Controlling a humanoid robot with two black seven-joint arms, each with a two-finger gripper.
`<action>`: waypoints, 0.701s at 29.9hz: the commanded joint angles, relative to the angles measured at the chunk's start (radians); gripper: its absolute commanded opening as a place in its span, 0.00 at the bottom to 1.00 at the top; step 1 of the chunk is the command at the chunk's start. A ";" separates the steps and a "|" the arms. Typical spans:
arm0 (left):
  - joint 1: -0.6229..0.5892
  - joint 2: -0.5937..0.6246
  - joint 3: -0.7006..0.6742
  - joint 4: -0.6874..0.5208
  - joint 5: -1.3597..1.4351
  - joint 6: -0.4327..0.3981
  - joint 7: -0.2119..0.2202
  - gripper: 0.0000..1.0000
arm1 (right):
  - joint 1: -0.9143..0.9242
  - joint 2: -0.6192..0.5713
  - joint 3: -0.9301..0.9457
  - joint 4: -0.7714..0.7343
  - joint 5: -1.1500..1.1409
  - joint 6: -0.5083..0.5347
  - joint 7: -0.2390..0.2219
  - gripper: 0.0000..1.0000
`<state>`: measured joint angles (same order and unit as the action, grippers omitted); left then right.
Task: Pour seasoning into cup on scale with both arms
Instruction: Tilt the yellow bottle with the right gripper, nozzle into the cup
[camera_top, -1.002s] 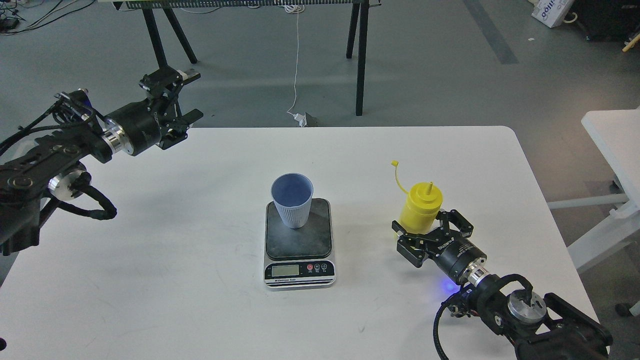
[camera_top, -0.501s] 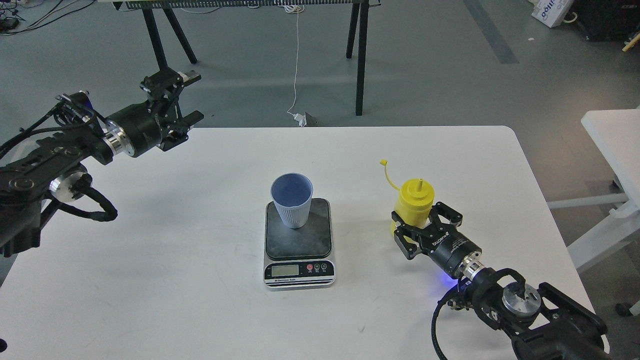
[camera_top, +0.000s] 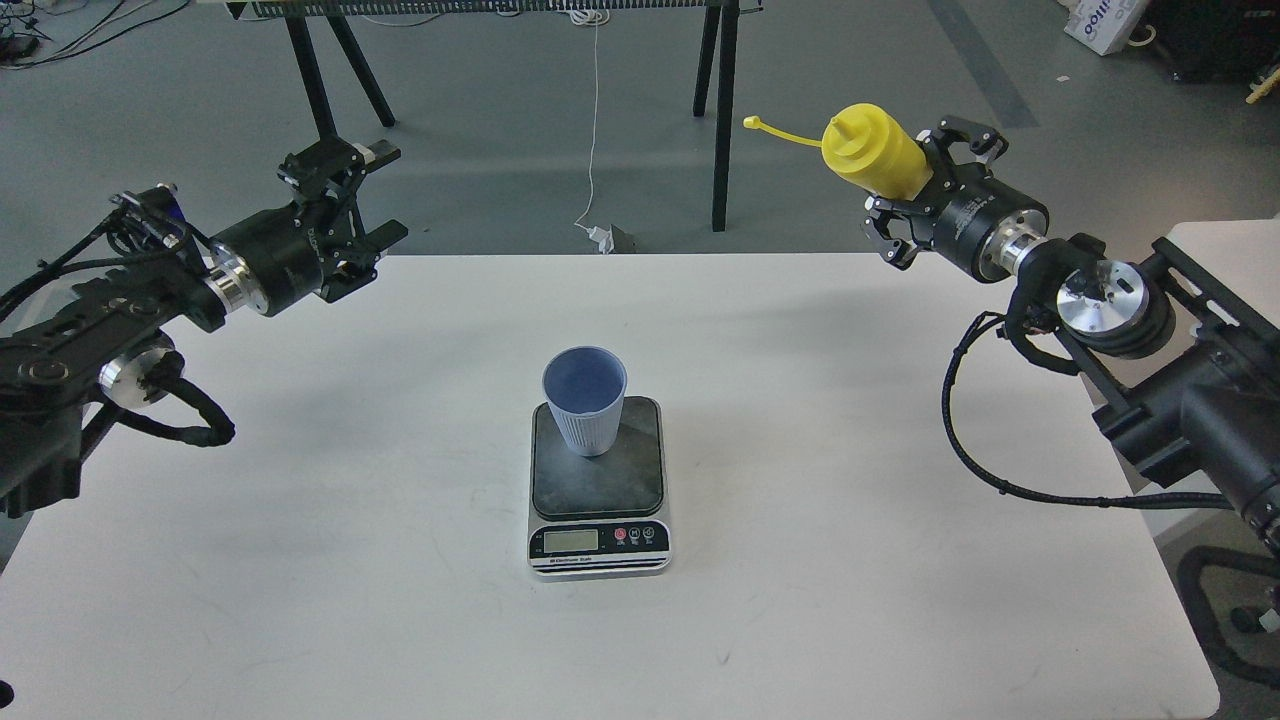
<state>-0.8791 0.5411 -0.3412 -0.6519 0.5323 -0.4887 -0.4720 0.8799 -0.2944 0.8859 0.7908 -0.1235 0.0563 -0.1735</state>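
Beyond the bench's far right corner, the yellow plastic squeeze bottle (camera_top: 880, 152) is gripped, tilted, by the right gripper (camera_top: 925, 190); seasoning may be spilled short of the ribbed light blue cup (camera_top: 585, 400). The left gripper (camera_top: 345, 215) is spread empty.

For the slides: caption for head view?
Right gripper holds yellow bottle aloft; cup waits on scale.

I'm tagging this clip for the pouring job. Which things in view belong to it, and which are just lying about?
Part of the job:
- yellow seasoning bottle, held tilted in the right gripper
- blue cup, upright on the scale
- left gripper, open and empty

Just lying about:
- white cable hanging down to the floor
- black trestle legs
- cardboard box
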 joint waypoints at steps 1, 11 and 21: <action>0.000 -0.001 -0.001 0.000 0.000 0.000 -0.013 1.00 | 0.050 0.111 -0.028 0.005 -0.281 -0.107 0.003 0.02; 0.002 -0.003 0.001 0.000 0.000 0.000 -0.017 0.99 | 0.123 0.270 -0.261 0.024 -0.613 -0.213 0.003 0.02; 0.003 0.000 0.002 0.000 0.001 0.000 -0.017 1.00 | 0.221 0.294 -0.491 0.024 -0.643 -0.222 0.000 0.02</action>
<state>-0.8772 0.5408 -0.3394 -0.6519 0.5339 -0.4887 -0.4887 1.0815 -0.0004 0.4427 0.8148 -0.7642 -0.1686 -0.1711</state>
